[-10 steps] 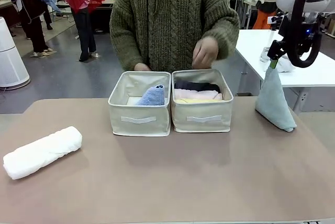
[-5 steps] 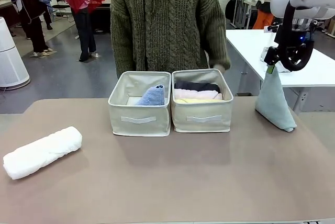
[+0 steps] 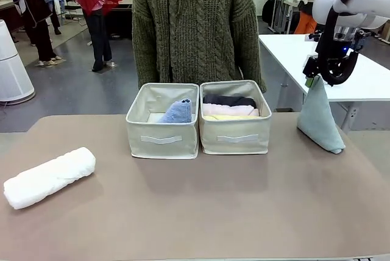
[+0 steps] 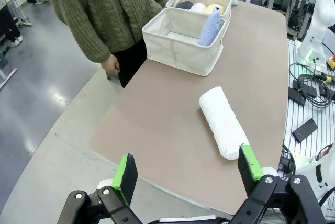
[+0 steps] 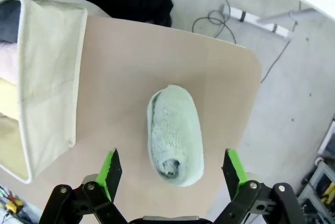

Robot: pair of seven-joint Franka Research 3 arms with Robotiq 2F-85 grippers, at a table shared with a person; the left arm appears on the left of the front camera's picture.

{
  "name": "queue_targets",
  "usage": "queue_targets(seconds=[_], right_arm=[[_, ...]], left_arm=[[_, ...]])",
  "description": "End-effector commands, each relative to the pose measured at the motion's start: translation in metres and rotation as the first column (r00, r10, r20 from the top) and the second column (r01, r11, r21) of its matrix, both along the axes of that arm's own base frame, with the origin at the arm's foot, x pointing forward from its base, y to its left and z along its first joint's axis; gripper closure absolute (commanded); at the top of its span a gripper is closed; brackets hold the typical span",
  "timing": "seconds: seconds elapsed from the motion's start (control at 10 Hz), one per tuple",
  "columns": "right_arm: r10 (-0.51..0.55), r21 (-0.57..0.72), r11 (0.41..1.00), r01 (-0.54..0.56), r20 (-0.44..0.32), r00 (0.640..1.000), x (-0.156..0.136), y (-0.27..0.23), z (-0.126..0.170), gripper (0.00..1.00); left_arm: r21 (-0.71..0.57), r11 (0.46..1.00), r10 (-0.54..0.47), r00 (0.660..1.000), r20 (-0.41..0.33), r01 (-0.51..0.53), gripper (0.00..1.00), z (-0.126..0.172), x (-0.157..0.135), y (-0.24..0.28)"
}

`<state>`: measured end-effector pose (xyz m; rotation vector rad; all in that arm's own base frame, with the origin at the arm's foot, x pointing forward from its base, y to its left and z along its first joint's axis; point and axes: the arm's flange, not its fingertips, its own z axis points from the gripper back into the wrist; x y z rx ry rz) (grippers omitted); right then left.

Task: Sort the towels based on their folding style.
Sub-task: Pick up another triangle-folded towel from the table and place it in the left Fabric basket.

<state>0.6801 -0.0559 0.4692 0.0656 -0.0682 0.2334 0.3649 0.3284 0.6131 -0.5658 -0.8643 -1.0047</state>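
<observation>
A white rolled towel (image 3: pixel 49 177) lies on the table's left side, also seen ahead of my left gripper (image 4: pixel 186 169), which hangs open and empty well short of it. A periwinkle-blue cone towel (image 3: pixel 178 111) stands in the left cream box (image 3: pixel 163 140). Dark grey (image 3: pixel 228 100), pink (image 3: pixel 225 109) and yellow (image 3: pixel 228 117) rolls lie in the right box (image 3: pixel 235 139). A pale grey-teal cone (image 3: pixel 319 117) stands at the table's right end. My right gripper (image 3: pixel 312 79) hovers just over its tip, open, its fingers (image 5: pixel 111 167) wide on either side of the cone (image 5: pixel 174 137).
A person in an olive knit sweater (image 3: pixel 192 23) stands right behind the boxes, hand (image 4: pixel 111 64) hanging at the table's far edge. A white table (image 3: pixel 341 72) stands beyond the right end. The brown tabletop (image 3: pixel 213 206) in front of the boxes is bare.
The person's hand has drawn back from over the right box and dropped out of sight. My right arm has shifted slightly left above the teal cone. The towels have not moved.
</observation>
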Motion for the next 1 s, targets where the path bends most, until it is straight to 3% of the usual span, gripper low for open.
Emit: queue_targets(seconds=[0.0,0.1,0.2,0.3,0.4,0.5,0.7,0.8,0.9], right_arm=[[0.014,0.030,0.999,-0.014,-0.014,1.000,0.0126,-0.0041,-0.0024,0.00],[0.016,0.036,0.999,-0.016,-0.019,1.000,0.0142,-0.0049,-0.0060,0.00],[0.031,0.039,0.999,-0.030,-0.018,0.999,0.0143,-0.0046,-0.0068,0.07],[0.034,0.038,0.999,-0.033,-0.014,0.999,0.0141,-0.0036,-0.0056,0.59],[0.053,0.044,0.998,-0.053,0.003,0.999,0.0136,-0.0037,-0.0052,0.66],[0.063,0.052,0.997,-0.063,0.007,0.998,0.0140,-0.0038,-0.0079,1.00],[0.093,0.062,0.994,-0.094,0.010,0.996,0.0132,-0.0038,-0.0103,1.00],[0.102,0.067,0.992,-0.103,0.012,0.995,0.0130,-0.0036,-0.0101,0.84],[0.104,0.069,0.992,-0.104,0.013,0.995,0.0134,-0.0035,-0.0105,0.95]], left_arm=[[0.001,1.000,-0.006,1.000,0.018,0.006,0.00,0.0005,-0.0014,0.0013],[0.001,1.000,-0.006,1.000,0.018,0.006,0.00,0.0005,-0.0014,0.0013],[0.001,1.000,-0.006,1.000,0.018,0.006,0.00,0.0005,-0.0014,0.0013],[0.001,1.000,-0.006,1.000,0.018,0.006,0.00,0.0005,-0.0014,0.0013],[0.001,1.000,-0.006,1.000,0.018,0.006,0.00,0.0005,-0.0014,0.0013],[0.001,1.000,-0.006,1.000,0.018,0.006,0.00,0.0005,-0.0014,0.0013],[0.001,1.000,-0.006,1.000,0.018,0.006,0.00,0.0005,-0.0014,0.0013],[0.001,1.000,-0.006,1.000,0.018,0.006,0.00,0.0005,-0.0014,0.0013],[0.001,1.000,-0.006,1.000,0.018,0.006,0.00,0.0005,-0.0014,0.0013]])
